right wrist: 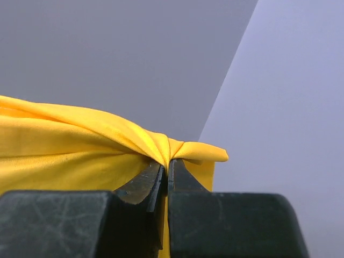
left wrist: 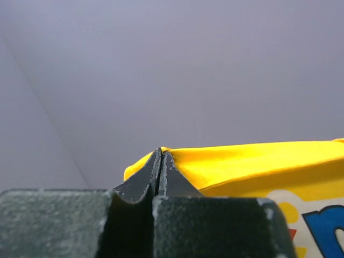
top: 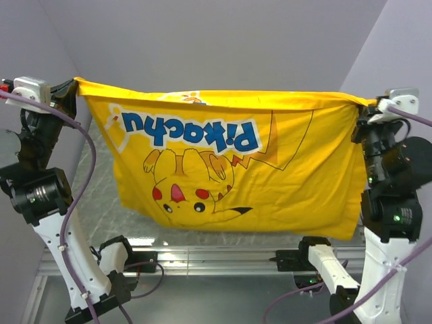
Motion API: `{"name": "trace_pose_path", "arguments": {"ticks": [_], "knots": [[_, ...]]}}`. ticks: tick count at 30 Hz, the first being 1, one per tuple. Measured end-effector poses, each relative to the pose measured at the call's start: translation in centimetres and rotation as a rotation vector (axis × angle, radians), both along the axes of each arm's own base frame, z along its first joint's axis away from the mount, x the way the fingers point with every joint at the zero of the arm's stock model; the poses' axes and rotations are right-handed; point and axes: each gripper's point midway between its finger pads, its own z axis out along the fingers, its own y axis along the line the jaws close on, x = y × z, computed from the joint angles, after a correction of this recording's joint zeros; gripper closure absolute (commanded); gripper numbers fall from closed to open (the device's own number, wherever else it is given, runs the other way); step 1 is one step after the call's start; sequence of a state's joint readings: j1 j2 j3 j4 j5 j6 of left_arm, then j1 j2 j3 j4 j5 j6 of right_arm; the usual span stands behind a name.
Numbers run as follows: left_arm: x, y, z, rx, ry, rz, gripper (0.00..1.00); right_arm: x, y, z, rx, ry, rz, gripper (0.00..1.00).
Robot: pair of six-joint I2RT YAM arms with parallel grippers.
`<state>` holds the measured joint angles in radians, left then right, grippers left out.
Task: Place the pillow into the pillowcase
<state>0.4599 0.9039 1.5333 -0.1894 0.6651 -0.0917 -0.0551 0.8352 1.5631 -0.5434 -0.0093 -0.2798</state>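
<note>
The pillowcase (top: 223, 162) hides most of the table (top: 108, 209) from you; both wrist views crop it, leaving you only a fragment of blue lettering (left wrist: 328, 231), in the left one.

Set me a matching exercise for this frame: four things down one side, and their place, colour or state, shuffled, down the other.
Things:
1. left gripper
2. right gripper
3. pillowcase
4. lettering

Descriptions:
A. blue, upside down in the top view
B. yellow, hung spread between the two arms
C. shut on a flat top corner, at the left of the top view
D. shut on a bunched top corner, at the right of the top view

Pairs: 1-C, 2-D, 3-B, 4-A
</note>
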Motion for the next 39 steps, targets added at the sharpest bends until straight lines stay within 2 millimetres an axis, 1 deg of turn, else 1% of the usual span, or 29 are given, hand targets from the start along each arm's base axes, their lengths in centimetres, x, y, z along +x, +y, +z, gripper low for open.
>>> {"name": "trace_pose_path", "arguments": {"ticks": [2,4,6,7,8,9,10,11,12,13,14,15,16,17,18,19,21,23,25,26,27,28,30,31,32,33,35,37,39], "knots": [[1.3,0.6,-1.7,-0.015,0.035,-0.004,1.00,1.8,0.0,-2.2,-0.004,0.050,0.004,1.00],[3.7,1.3,-4.7,-0.045,0.113,-0.018,1.00,5.1,0.1,-6.2,0.000,0.157,0.023,1.00],[7.0,1.7,-8.6,-0.069,0.214,-0.041,1.00,9.1,0.5,-11.1,0.012,0.298,0.053,1.00],[9.2,2.0,-11.3,-0.083,0.283,-0.051,1.00,11.4,0.6,-14.0,0.026,0.381,0.066,1.00],[11.3,2.1,-14.0,-0.096,0.353,-0.062,1.00,13.1,0.8,-16.0,0.037,0.438,0.076,0.98],[13.4,2.3,-16.7,-0.110,0.420,-0.067,0.94,15.4,1.0,-18.9,0.055,0.518,0.085,0.85],[16.0,2.7,-20.3,-0.130,0.511,-0.064,0.84,17.7,1.2,-22.2,0.079,0.607,0.088,0.74],[18.3,3.1,-23.3,-0.147,0.596,-0.055,0.59,19.4,1.3,-24.4,0.091,0.672,0.087,0.66],[20.6,3.9,-26.2,-0.163,0.678,-0.026,0.51,21.4,1.1,-27.2,0.108,0.757,0.071,0.54],[23.3,4.9,-29.2,-0.189,0.767,0.005,0.45,23.6,0.8,-29.6,0.127,0.830,0.047,0.30],[25.9,6.5,-31.7,-0.219,0.841,0.046,0.38,25.7,0.2,-31.1,0.142,0.866,0.016,0.29],[28.0,8.0,-33.6,-0.242,0.886,0.081,0.34,27.2,-0.4,-32.6,0.146,0.895,-0.004,0.29],[29.2,9.3,-35.3,-0.263,0.918,0.107,0.32,27.9,-1.0,-33.7,0.154,0.922,-0.021,0.27],[29.4,10.6,-37.1,-0.291,0.962,0.134,0.29,27.8,-1.6,-34.6,0.163,0.946,-0.037,0.23],[28.5,11.6,-38.6,-0.319,1.018,0.161,0.28,27.1,-2.2,-35.1,0.171,0.978,-0.051,0.23],[27.5,12.8,-39.3,-0.341,1.051,0.188,0.28,26.4,-2.8,-34.7,0.172,0.984,-0.063,0.23],[26.1,14.4,-38.3,-0.344,1.042,0.218,0.28,25.1,-3.6,-32.7,0.169,0.959,-0.069,0.23],[24.2,15.0,-36.0,-0.321,1.004,0.236,0.28,23.6,-3.9,-29.6,0.166,0.913,-0.053,0.23],[22.2,13.6,-33.2,-0.271,0.962,0.208,0.28,21.8,-3.1,-26.2,0.151,0.861,-0.005,0.24],[21.4,12.3,-31.8,-0.241,0.941,0.178,0.28,21.0,-2.4,-24.9,0.143,0.842,0.029,0.24],[20.6,10.6,-30.4,-0.204,0.913,0.138,0.28,20.1,-1.7,-24.0,0.135,0.827,0.063,0.24],[19.9,8.9,-29.6,-0.173,0.898,0.095,0.28,19.2,-0.9,-23.6,0.131,0.827,0.097,0.24],[18.3,5.8,-29.3,-0.127,0.892,0.016,0.26,17.5,0.4,-24.3,0.129,0.855,0.159,0.22],[17.1,3.6,-29.9,-0.101,0.907,-0.035,0.01,16.5,1.2,-25.4,0.136,0.892,0.190,0.21],[16.2,2.1,-30.8,-0.077,0.925,-0.073,0.01,15.4,1.9,-26.8,0.147,0.938,0.219,0.19],[15.0,0.2,-32.1,-0.061,0.955,-0.120,0.01,14.3,2.5,-28.3,0.163,0.983,0.246,0.10],[12.6,-2.8,-34.9,-0.047,1.032,-0.202,0.01,12.0,3.7,-31.4,0.201,1.082,0.295,0.01],[10.3,-4.6,-37.4,-0.040,1.098,-0.248,0.01,9.7,4.5,-33.7,0.232,1.154,0.327,0.00],[8.2,-5.6,-39.3,-0.034,1.154,-0.273,0.01,7.3,5.2,-35.2,0.257,1.199,0.348,0.00]]}}
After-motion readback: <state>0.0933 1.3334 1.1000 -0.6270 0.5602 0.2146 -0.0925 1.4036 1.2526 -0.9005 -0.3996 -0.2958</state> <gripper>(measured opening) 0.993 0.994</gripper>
